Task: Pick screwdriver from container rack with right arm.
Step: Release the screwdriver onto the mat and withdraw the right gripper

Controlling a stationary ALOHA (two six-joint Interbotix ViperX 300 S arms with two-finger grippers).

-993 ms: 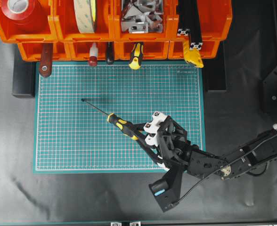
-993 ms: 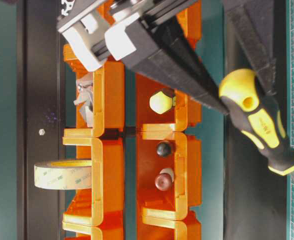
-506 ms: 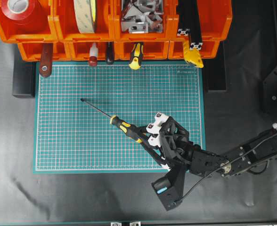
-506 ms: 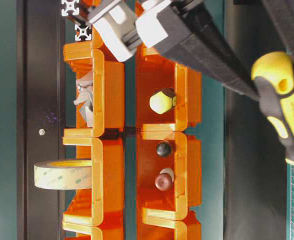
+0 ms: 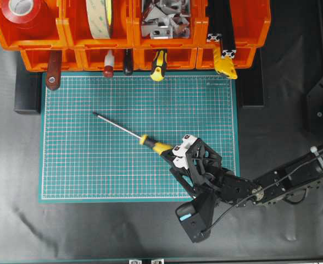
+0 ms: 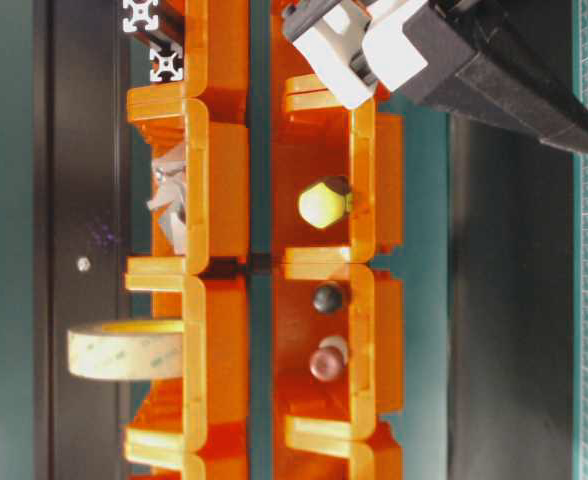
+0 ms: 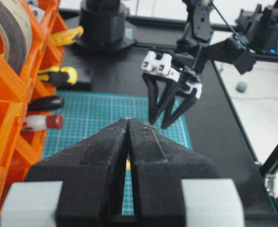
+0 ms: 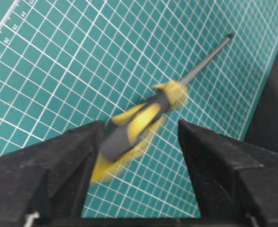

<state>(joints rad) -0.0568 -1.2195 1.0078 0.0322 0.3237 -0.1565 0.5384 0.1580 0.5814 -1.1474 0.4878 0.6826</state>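
Now the screwdriver (image 5: 133, 132) is out on the green mat (image 5: 73, 165), well away from the container rack (image 5: 40, 58) it belongs to, so I think the job is almost done and this is the letting-go part. Its thin shaft points up and to the left, away from the right tool (image 5: 179, 159), and its yellow-and-black handle sits right between that tool's two fingers. From the right wrist view the handle looks blurry, maybe because it is dropping or rolling. The right tool's fingers (image 8: 68, 161) stand wide apart, with a gap showing on one side of the handle, so they do not squeeze it. Whether the handle brushes one finger, I cannot tell. The left tool (image 7: 127, 142) is pressed shut with nothing in it, parked near the rack.
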